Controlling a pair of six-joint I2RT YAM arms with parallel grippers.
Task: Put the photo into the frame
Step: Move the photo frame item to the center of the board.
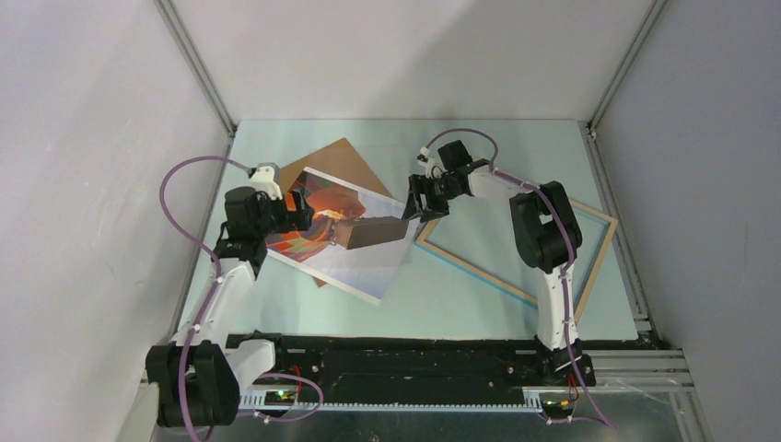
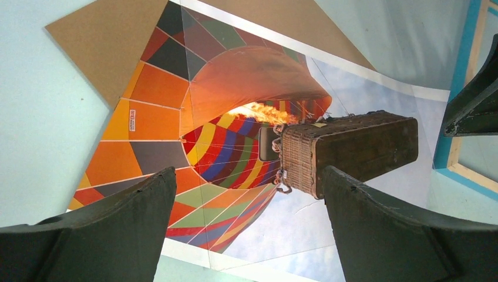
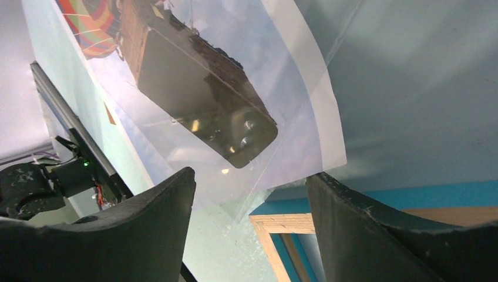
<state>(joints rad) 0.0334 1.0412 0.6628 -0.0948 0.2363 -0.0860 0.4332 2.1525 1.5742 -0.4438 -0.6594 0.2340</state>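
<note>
Pale teal table (image 1: pixel 460 295) carries the photo (image 1: pixel 355 258), with the frame (image 1: pixel 479 273) just right of it. Left gripper (image 1: pixel 308 214) hangs spread over the photo's left part, right gripper (image 1: pixel 419 204) likewise spread over its right corner. A brown backing board (image 1: pixel 336 157) shows under the photo's far edge.

1. We see a flat, pale mint-green tabletop (image 1: pixel 442 304) as the floor of the enclosure.
2. Behind it stands a plain off-white back wall (image 1: pixel 414 55), softly and evenly lit.
3. We find a plain grey-white left side panel (image 1: pixel 83 184) and a slightly darker grey right side panel (image 1: pixel 709 203).
4. Slim silver metal corner posts (image 1: pixel 196 69) mark the joins.
5. A black rail (image 1: pixel 414 354) runs along the near edge.
</note>
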